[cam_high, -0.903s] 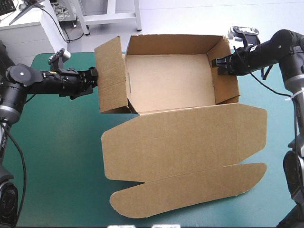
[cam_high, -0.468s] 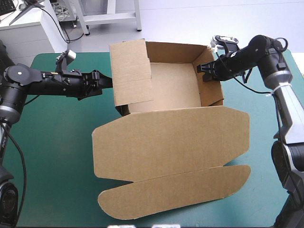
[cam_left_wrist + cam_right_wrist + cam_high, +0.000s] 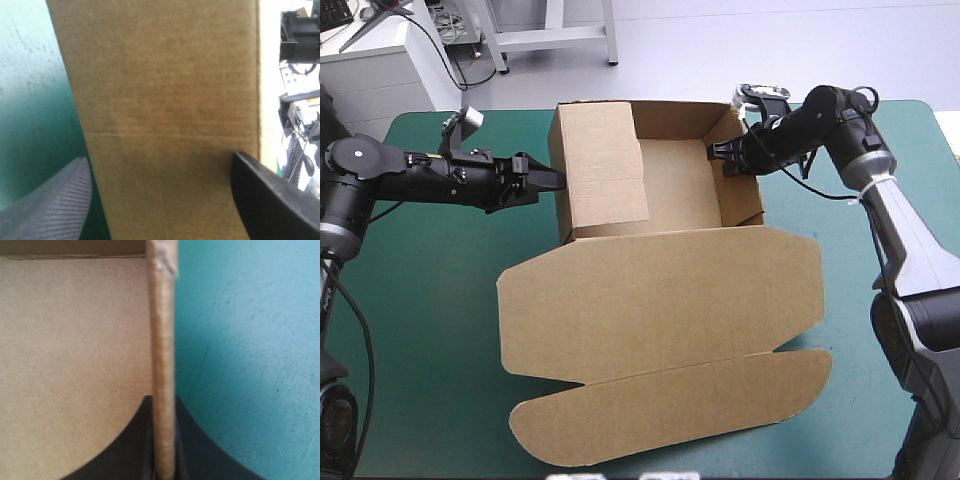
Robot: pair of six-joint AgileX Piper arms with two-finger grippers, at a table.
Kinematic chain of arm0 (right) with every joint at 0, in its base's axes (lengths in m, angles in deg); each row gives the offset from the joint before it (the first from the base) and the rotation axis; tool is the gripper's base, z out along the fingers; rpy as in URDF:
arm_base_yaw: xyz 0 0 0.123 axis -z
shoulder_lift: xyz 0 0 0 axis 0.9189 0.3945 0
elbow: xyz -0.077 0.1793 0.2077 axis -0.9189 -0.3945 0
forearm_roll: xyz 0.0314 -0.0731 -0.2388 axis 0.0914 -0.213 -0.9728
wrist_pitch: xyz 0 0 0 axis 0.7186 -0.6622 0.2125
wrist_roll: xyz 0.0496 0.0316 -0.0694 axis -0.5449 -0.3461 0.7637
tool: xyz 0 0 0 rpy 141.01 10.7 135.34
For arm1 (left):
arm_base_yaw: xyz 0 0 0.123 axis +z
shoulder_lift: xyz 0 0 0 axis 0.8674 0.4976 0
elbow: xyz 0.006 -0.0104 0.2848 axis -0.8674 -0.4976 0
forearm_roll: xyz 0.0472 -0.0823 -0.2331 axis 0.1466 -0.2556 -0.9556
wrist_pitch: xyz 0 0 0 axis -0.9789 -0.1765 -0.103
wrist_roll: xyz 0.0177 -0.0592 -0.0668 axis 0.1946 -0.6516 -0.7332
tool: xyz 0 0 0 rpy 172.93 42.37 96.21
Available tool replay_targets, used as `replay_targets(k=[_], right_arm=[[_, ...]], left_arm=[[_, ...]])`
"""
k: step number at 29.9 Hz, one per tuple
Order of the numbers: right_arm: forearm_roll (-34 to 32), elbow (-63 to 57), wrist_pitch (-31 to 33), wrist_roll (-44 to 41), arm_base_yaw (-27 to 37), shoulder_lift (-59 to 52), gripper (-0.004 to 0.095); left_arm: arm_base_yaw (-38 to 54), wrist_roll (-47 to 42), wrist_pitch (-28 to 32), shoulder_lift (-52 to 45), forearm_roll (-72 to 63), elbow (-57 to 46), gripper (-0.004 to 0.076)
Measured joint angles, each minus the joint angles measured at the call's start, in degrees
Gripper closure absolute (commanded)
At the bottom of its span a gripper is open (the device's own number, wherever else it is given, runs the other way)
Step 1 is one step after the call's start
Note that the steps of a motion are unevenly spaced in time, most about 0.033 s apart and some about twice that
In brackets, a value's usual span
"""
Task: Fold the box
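- In the high view we see the brown box (image 3: pixel 665 235) in the middle of the tabletop (image 3: pixel 420 320), which has a teal-green cover.
- The box's open tray sits toward the tabletop's far edge. Its lid (image 3: pixel 650 300) lies flat toward the near edge, and the lid's rounded flap (image 3: pixel 670 410) is closest to that edge.
- The left end effector (image 3: pixel 552 180) reaches in from the tabletop's left edge. Its tip is at the outer face of the box's left panel (image 3: pixel 605 175), which stands raised and leans in over the tray.
- The high view does not show us how far that end effector is spread, but the left wrist view does. Its black fingers (image 3: pixel 270 200) stand wide apart, released, and brown board fills the space between and ahead of them.
- From the left wrist view we cannot tell whether either finger touches the board.
- The right end effector (image 3: pixel 717 156) comes in from the tabletop's right edge and meets the top of the box's right wall (image 3: pixel 745 195).
- The right wrist view shows us that wall edge-on, rising straight between the two black fingers. They are clenched on either side of it, grasping the box.
- In the same view we see the tray's floor on one side of the wall and teal-green cover on the other.
- Only the high view shows us the box's whole outline. Each wrist view shows just a patch of board.
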State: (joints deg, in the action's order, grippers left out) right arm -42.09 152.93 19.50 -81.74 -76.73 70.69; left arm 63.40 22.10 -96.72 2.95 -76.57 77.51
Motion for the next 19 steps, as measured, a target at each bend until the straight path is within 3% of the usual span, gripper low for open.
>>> replay_targets(k=[19], right_arm=[[0.34, 0.0, -0.61, -2.07, -3.48, 2.68, 0.0925]], left_arm=[[0.06, 1.92, -0.03, 0.0, -1.93, 0.0, 0.0178]])
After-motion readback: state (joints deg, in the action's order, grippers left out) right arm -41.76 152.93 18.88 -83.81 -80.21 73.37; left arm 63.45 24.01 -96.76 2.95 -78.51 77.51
